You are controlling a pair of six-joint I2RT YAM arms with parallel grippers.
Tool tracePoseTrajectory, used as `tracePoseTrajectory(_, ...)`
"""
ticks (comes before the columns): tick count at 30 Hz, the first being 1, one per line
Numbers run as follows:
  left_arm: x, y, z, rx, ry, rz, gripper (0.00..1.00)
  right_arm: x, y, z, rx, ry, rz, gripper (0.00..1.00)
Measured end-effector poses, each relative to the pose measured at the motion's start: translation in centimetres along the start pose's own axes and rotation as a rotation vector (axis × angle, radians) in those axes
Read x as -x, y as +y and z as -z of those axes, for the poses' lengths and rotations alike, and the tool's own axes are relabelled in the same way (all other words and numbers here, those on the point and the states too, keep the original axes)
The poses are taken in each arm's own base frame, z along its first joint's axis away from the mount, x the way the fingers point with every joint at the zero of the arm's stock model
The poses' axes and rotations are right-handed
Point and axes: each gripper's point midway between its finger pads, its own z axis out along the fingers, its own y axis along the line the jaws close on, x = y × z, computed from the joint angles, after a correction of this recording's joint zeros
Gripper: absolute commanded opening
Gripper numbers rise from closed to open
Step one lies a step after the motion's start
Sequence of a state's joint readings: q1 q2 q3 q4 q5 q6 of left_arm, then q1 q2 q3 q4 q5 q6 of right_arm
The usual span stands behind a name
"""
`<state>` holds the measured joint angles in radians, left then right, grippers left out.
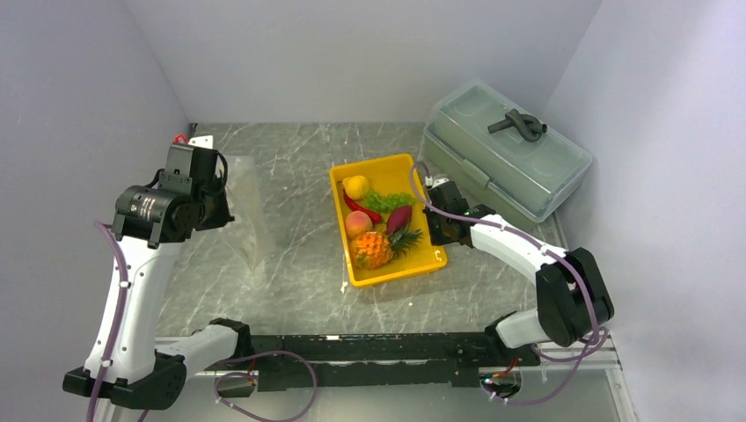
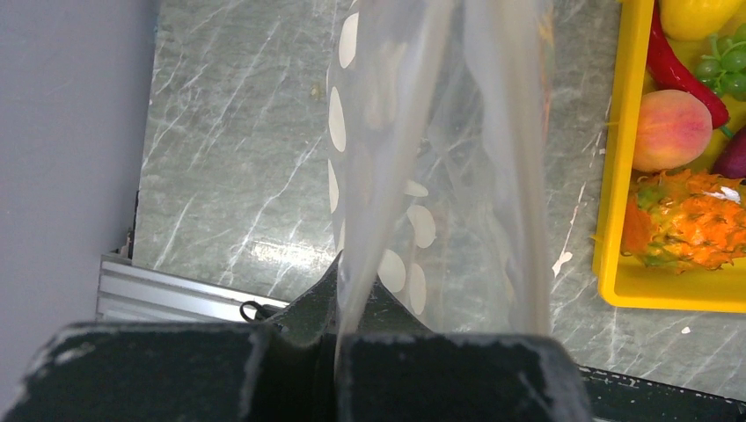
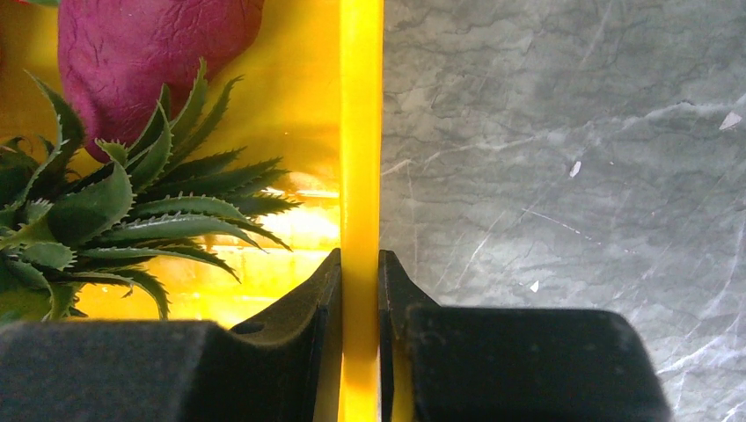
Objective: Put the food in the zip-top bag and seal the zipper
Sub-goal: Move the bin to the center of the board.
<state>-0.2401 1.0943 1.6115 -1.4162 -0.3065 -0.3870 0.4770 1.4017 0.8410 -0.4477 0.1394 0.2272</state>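
Pinching one edge of the dotted bag (image 2: 440,132), the left end effector (image 2: 352,286) is closed on the plastic and holds it upright over the surface (image 1: 290,290), probably so its mouth can be presented to the food. The right end effector (image 3: 360,268) is clamped on the right wall of the yellow tray (image 3: 361,132), likely to steady or tilt it. All the food lies in the tray, well apart from the bag: lemon (image 1: 355,185), grapes (image 1: 387,200), chili (image 1: 361,209), orange fruit (image 1: 357,224), pineapple (image 1: 374,249), plus a purple piece (image 1: 398,217). Nothing is bagged yet, and the zipper cannot be made out. No brand, label or writing is readable, even on the lidded box (image 1: 506,149).
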Motion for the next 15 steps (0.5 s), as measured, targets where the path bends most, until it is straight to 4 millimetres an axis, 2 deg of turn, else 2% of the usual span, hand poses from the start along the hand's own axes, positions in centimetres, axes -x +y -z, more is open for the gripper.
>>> tracePoseTrajectory(3,-0.4,0.0,0.1,-0.006,0.002,-0.001,0.0,-0.3,-0.1,-0.2,-0.008,0.009,0.001,0.16)
tracePoseTrajectory(7,-0.6,0.0,0.2,-0.017,-0.001,0.001,0.0,-0.4,-0.4,-0.2,-0.02,0.009,-0.002,0.41)
tracePoseTrajectory(15,-0.8,-0.1,0.1,-0.026,-0.003,-0.002,0.0,-0.1,-1.6,0.6,-0.071,-0.008,-0.009,0.57)
